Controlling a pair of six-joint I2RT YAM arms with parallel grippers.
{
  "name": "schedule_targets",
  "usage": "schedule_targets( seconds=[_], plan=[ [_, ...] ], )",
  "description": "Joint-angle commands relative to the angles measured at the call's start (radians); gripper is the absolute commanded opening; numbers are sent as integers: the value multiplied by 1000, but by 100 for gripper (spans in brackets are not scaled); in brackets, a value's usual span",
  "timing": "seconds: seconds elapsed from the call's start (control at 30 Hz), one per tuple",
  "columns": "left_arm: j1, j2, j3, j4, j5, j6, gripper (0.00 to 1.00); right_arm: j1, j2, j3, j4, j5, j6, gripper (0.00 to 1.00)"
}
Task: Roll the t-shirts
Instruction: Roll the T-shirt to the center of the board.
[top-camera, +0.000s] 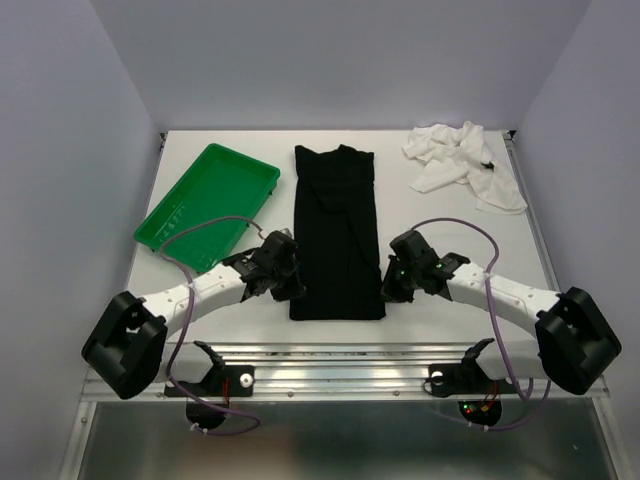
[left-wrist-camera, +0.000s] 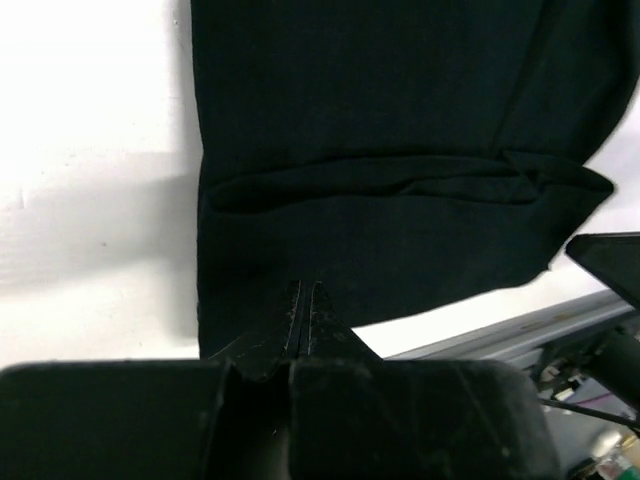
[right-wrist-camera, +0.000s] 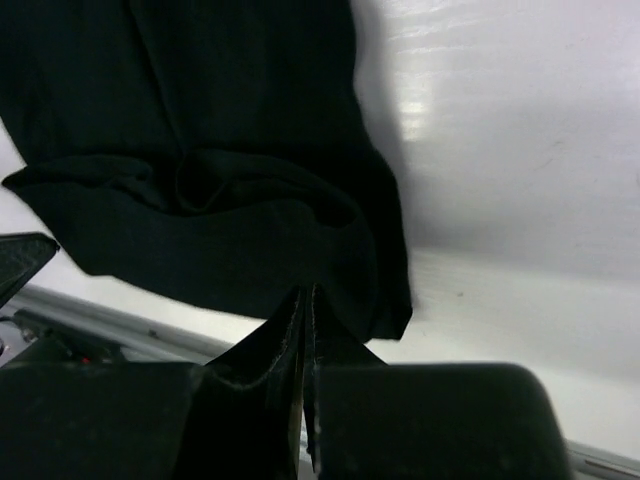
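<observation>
- Your black t-shirt (top-camera: 337, 232): folded narrow, near hem barely turned over.
- White t-shirt (top-camera: 462, 163): crumpled, not started.
- Left gripper (left-wrist-camera: 303, 300), right gripper (right-wrist-camera: 303, 305): jaws closed at hem; hold unclear.

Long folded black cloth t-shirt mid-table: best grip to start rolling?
Probably the near short edge of the black cloth t-shirt, at both corners, coming in from the near side: it lies flat as a narrow strip running lengthwise away, so that edge can roll forward.

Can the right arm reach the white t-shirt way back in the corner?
Probably yes. The white t-shirt lies crumpled at the far right corner, with only bare table between it and the right gripper, which is shut at the black t-shirt's near edge.
</observation>
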Motion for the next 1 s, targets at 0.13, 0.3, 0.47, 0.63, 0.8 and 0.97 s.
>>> schedule_targets(
  seconds=[0.13,0.3,0.47,0.63,0.8,0.97],
  plan=[
    [-3,142,39,51,-44,90,0,9,98,8,65,264,24,2],
    [-6,107,56,31,-55,105,0,34,75,35,65,204,-2,1],
    [-9,17,79,29,-51,82,0,80,35,112,75,178,-5,1],
    [-11,30,85,34,-60,64,0,115,146,158,168,118,-4,1],
    [-12,81,90,66,-31,69,0,124,258,155,236,101,22,1],
    [-14,104,90,68,-29,78,0,124,346,151,222,173,35,1]
  ],
)
